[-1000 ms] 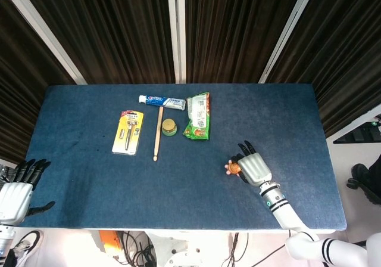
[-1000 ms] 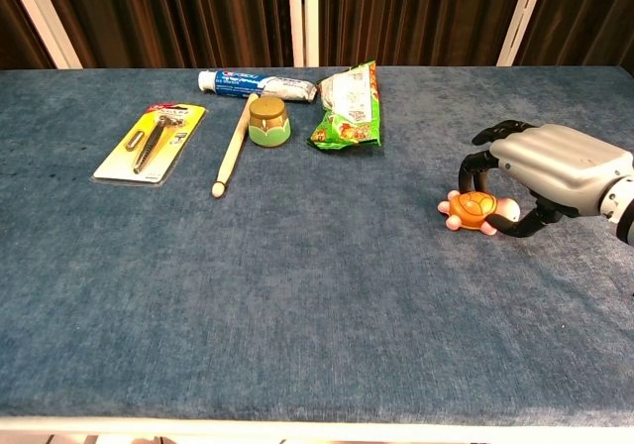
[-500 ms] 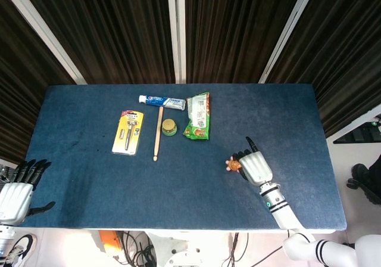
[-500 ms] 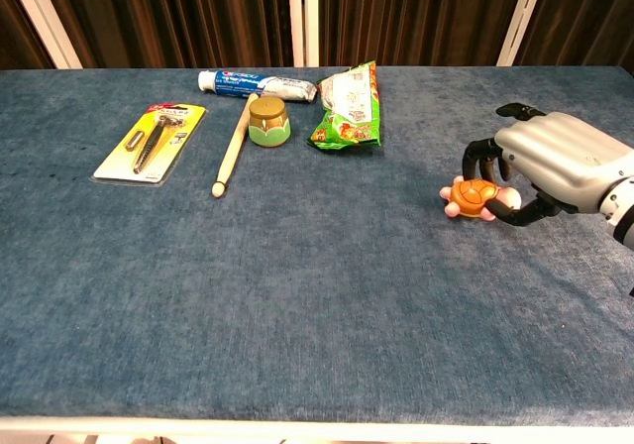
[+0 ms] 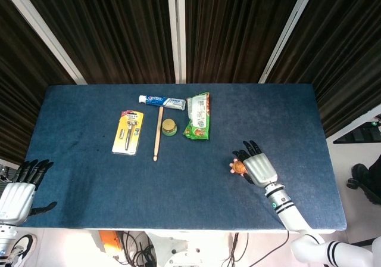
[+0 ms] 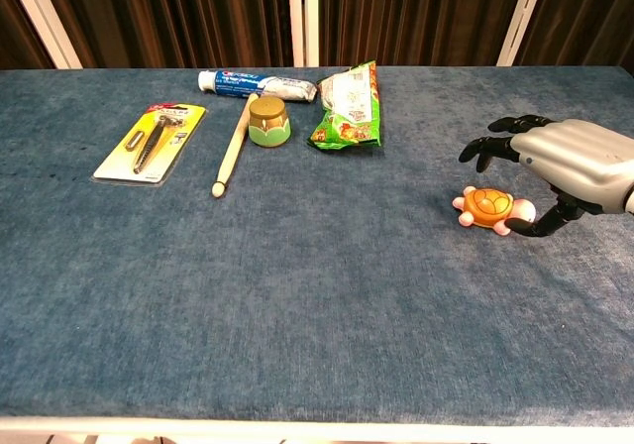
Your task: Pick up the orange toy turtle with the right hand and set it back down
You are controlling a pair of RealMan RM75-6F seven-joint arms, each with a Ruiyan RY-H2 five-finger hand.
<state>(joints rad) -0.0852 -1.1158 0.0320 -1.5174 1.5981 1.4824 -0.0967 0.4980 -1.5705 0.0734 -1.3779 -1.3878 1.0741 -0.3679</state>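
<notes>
Fingers (image 6: pixel 495 147) of the right hand (image 6: pixel 565 166) arch spread over the orange toy turtle (image 6: pixel 490 207), gripping nothing; the turtle sits on the table (image 6: pixel 327 285) directly beneath and slightly left of them, far from the idle, splayed left hand (image 5: pixel 16 192).

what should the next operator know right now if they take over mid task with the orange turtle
Right robot hand: open, fingers spread above the orange toy turtle; the thumb sits low by the turtle's near side, contact unclear.
Left robot hand: open, idle off the table's near left corner.
Turtle: resting on the blue table, right side, apart from the other items.
Done: the turtle appears set down and released.
Left: draw the right robot hand clear of the turtle.
</notes>
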